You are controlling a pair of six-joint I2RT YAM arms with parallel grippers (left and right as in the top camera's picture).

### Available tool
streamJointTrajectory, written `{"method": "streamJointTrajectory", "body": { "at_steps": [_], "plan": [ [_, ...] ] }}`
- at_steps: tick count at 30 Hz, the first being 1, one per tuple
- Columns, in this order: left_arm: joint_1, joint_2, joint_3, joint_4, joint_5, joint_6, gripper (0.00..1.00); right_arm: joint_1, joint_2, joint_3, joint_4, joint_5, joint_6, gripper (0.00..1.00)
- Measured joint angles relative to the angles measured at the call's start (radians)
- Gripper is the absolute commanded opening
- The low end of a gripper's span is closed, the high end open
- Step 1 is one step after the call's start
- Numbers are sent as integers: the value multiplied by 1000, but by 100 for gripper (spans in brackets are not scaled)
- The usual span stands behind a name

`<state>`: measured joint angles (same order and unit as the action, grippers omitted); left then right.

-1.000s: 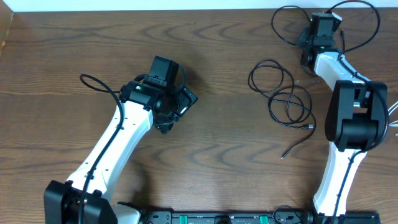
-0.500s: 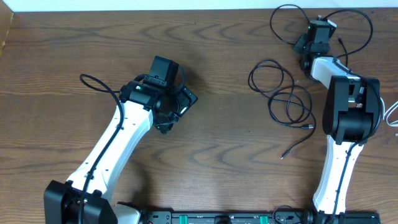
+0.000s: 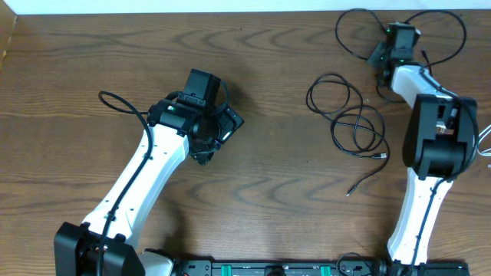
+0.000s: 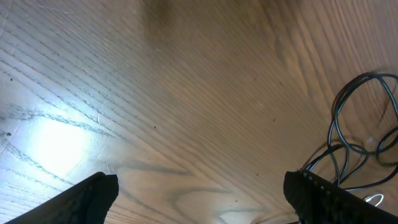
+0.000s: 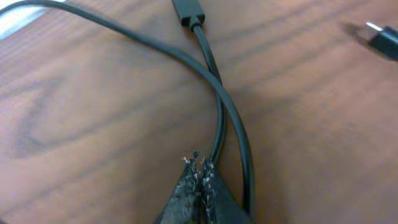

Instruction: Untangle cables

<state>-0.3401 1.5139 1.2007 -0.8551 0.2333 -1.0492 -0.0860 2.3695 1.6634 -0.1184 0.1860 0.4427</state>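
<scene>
No writing, brand or number can be read in any view. The plug of the black cable [image 5: 204, 40] and the left arm's black wrist housing [image 3: 203, 84] look plain. Any marks on the black rail [image 3: 268, 268] at the table's near edge are too small to read.

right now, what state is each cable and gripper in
left gripper, open, over bare wood, holding nothing
right gripper, shut, pinching the far black cable
far black cable, held near its plug, crossed by another black strand
middle black cable, loose on the table in overlapping loops, not held
white cable, only a bit shows at the right edge, state unclear
</scene>
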Motion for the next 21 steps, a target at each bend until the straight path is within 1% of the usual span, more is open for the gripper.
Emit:
{"method": "streamJointTrajectory", "body": {
  "at_steps": [6,10,13,14,15,17,18,21],
  "plan": [
    [0,0,0,0,0,0,92,-55,-46,-13,-109,-3,-64,1],
    [0,0,0,0,0,0,92,-86,-81,-27,-188,35,-93,1],
    [0,0,0,0,0,0,92,-101,-117,-35,-215,47,-103,1],
    [0,0,0,0,0,0,92,-106,-132,-36,-216,46,-108,6],
    [0,0,0,0,0,0,92,-108,-142,-37,-216,45,-111,15],
    [0,0,0,0,0,0,92,-114,-201,-38,-209,37,-118,43],
    [0,0,0,0,0,0,92,-114,-228,-38,-203,32,-127,50],
    [0,0,0,0,0,0,92,-114,-343,-40,-166,23,-136,63]
  ]
}}
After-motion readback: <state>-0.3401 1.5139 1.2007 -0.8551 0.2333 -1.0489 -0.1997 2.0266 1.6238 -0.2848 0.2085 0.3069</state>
